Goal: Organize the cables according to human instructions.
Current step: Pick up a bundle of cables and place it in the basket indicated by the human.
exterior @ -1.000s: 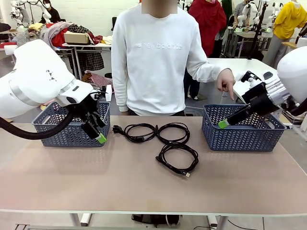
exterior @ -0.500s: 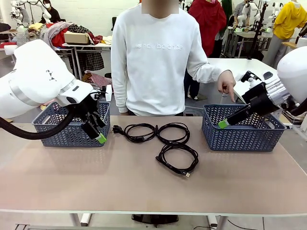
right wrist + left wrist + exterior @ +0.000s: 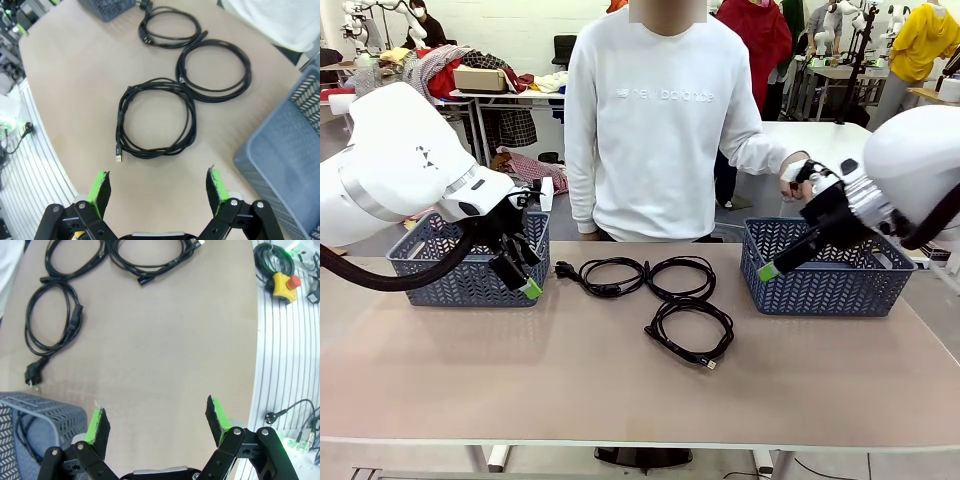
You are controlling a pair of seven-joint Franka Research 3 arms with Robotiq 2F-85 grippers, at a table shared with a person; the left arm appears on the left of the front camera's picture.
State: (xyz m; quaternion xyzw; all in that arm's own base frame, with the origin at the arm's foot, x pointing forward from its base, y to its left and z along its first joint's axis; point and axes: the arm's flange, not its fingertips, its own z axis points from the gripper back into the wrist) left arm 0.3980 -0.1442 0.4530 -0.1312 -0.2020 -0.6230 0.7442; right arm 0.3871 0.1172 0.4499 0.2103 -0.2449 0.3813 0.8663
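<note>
The sorting looks barely begun. Three cables lie loose on the tabletop (image 3: 570,400) between the two baskets. One coil (image 3: 608,291) is at the far left, with its plug trailing toward the left basket (image 3: 450,280). A second coil (image 3: 680,297) sits just to its right, touching or slightly overlapping it. A third coil (image 3: 121,120) lies nearer, just in front of the second.

In the left wrist view a dark cord (image 3: 22,432) shows inside the left basket. I take this for the fourth cable already put away, though little of it is visible. I cannot tell whether the right basket (image 3: 820,285) holds anything. By that reading, one cable is done and three are left, each waiting on the person's word as to which basket.

The left gripper (image 3: 156,410) hangs in front of the left basket's near right corner. Its jaws are spread wide with nothing between them. The right gripper (image 3: 157,174) is also wide open and empty, and it looks down on the near coil and the bare tabletop beside the right basket.

A second ago the right gripper was above the right basket's far left part. It has since swung left and toward the middle, and now sits just inside that basket's left edge. The person's hand (image 3: 798,168) pointed down at the right basket then, and it is now partly hidden behind the right arm. The person has also shifted slightly to the right. The left arm and all three loose coils are where they were.
</note>
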